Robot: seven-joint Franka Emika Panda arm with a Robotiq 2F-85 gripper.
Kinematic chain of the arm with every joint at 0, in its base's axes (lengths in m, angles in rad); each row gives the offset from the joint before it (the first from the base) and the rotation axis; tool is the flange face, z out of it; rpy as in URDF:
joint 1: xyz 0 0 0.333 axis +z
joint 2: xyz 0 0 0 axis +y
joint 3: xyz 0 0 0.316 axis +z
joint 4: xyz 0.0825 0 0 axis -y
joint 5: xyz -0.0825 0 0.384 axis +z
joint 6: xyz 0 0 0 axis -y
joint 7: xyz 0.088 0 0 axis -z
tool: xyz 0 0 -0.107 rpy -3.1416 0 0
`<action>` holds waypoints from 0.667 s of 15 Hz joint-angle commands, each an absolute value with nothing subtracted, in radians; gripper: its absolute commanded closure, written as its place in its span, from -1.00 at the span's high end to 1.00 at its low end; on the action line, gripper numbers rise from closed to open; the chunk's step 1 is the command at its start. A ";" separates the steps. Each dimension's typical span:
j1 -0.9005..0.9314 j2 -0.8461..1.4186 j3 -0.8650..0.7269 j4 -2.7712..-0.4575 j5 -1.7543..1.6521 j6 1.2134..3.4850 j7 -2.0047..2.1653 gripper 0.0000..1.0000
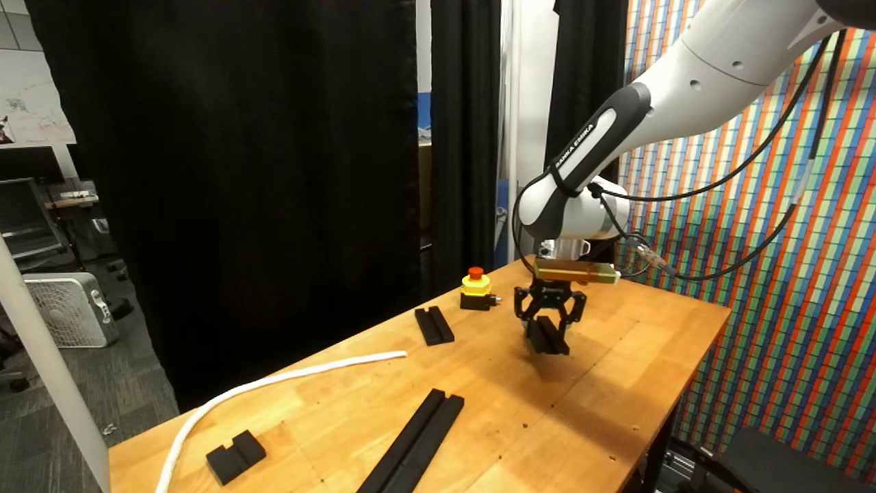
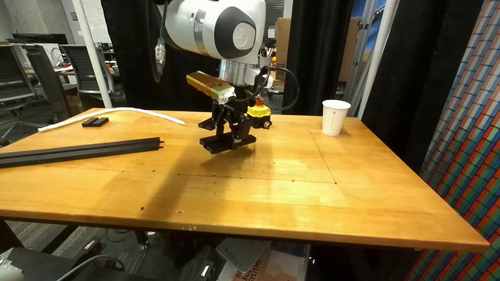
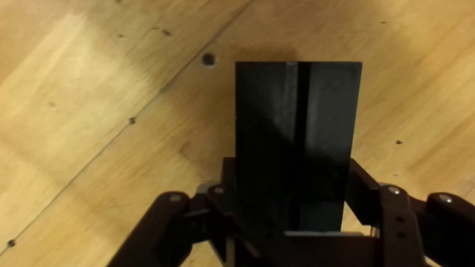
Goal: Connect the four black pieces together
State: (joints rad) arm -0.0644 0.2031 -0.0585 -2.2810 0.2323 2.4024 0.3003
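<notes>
Wrist view: black piece point(image 3: 285, 144) (grooved lengthwise).

This looks like a robotics lab: a white robot arm point(image 1: 718, 75) reaches over a wooden bench point(image 2: 273, 207) carrying a red-and-yellow button point(image 1: 475, 283), and past black curtains point(image 1: 226, 171) stand desk chairs point(image 2: 80, 68), a monitor point(image 1: 27, 164) and a scribbled whiteboard point(image 2: 98, 23).

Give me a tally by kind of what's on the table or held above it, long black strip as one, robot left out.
Long black strip: 1
Short black bars: 2 (held bar, loose bar)
Small black block: 1
White cord: 1
Red-and-yellow button: 1
White cup: 1
Total: 7
</notes>
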 commanded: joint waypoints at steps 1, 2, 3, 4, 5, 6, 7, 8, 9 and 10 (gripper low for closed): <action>-0.021 0.230 -0.023 -2.235 0.361 2.441 0.453 -0.10; -0.008 0.240 -0.015 -2.225 0.387 2.456 0.489 -0.10; 0.006 0.250 -0.012 -2.215 0.398 2.471 0.534 -0.10; 0.017 0.259 -0.008 -2.208 0.410 2.486 0.567 -0.10; 0.030 0.266 -0.008 -2.201 0.412 2.500 0.608 -0.10; 0.045 0.276 -0.011 -2.194 0.400 2.512 0.654 -0.10; 0.061 0.288 -0.014 -2.185 0.383 2.522 0.705 -0.10; 0.073 0.299 -0.016 -2.177 0.372 2.529 0.750 -0.10; 0.086 0.310 -0.017 -2.169 0.363 2.537 0.794 -0.10; 0.096 0.322 -0.018 -2.157 0.355 2.543 0.832 -0.10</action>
